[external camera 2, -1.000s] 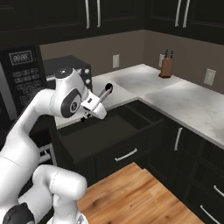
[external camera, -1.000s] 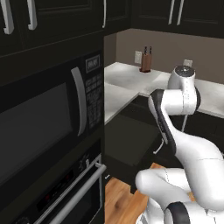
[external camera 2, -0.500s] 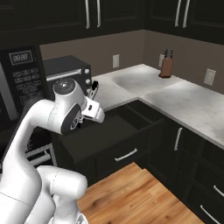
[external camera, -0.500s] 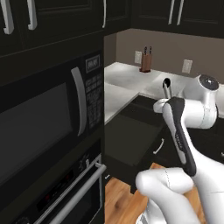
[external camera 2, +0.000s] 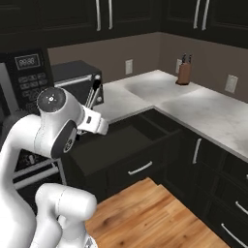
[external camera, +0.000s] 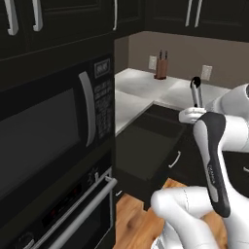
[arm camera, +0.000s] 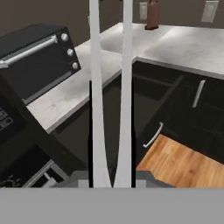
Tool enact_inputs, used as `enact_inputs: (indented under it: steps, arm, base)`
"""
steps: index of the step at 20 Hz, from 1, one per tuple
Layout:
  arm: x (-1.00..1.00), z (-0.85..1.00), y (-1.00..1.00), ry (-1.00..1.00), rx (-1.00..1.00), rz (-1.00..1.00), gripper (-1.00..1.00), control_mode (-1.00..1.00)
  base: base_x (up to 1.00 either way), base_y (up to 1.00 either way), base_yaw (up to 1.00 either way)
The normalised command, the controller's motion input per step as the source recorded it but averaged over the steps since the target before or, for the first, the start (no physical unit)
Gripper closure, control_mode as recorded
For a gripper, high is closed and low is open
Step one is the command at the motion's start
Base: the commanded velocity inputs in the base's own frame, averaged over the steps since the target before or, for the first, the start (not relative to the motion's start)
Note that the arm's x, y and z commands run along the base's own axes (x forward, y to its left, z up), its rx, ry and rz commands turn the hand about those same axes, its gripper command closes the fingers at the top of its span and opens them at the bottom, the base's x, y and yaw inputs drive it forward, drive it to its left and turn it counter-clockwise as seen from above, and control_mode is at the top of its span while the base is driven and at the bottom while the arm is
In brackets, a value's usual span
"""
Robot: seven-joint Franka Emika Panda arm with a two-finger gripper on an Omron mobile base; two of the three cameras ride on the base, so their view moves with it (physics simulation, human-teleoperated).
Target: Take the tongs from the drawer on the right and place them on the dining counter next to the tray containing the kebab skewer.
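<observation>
My gripper [external camera: 193, 113] is shut on the tongs [external camera: 196, 93], which stand upright with their black ends on top. In the right base view the tongs [external camera 2: 94, 95] rise from the hand in front of the toaster oven. In the hand view their two silver arms [arm camera: 126, 65] run up the middle from my gripper [arm camera: 111, 177]. The drawer [external camera: 146, 141] stands pulled out below the hand, and its dark inside [external camera 2: 116, 144] looks bare. The dining counter, the tray and the kebab skewer are out of view.
A black microwave [external camera: 53, 121] and the oven's steel bar [external camera: 82, 214] fill the left wall. A toaster oven [external camera 2: 77, 77] and a knife block [external camera 2: 183, 72] stand on the pale corner counter [external camera 2: 208, 111]. Wood floor [external camera 2: 150, 218] lies in front of the cabinets.
The arm has swung round with the tongs in its grip. The hand has shifted left in the right base view and right in the left base view. The drawer has stayed open.
</observation>
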Motion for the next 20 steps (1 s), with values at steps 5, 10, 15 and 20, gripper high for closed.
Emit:
enact_inputs:
  steps: [5, 10, 15, 20]
  arm:
    - [0.00, 0.00, 0.00, 0.00, 0.00, 0.00, 1.00, 1.00]
    - [0.00, 0.00, 0.00, 0.00, 0.00, 0.00, 1.00, 1.00]
    - [0.00, 0.00, 0.00, 0.00, 0.00, 0.00, 1.00, 1.00]
    - [0.00, 0.00, 0.00, 0.00, 0.00, 0.00, 1.00, 1.00]
  base:
    - [-1.00, -0.36, -0.07]
    - [-0.88, -0.38, -0.49]
    - [0.00, 0.00, -1.00]
    - [0.00, 0.00, -1.00]
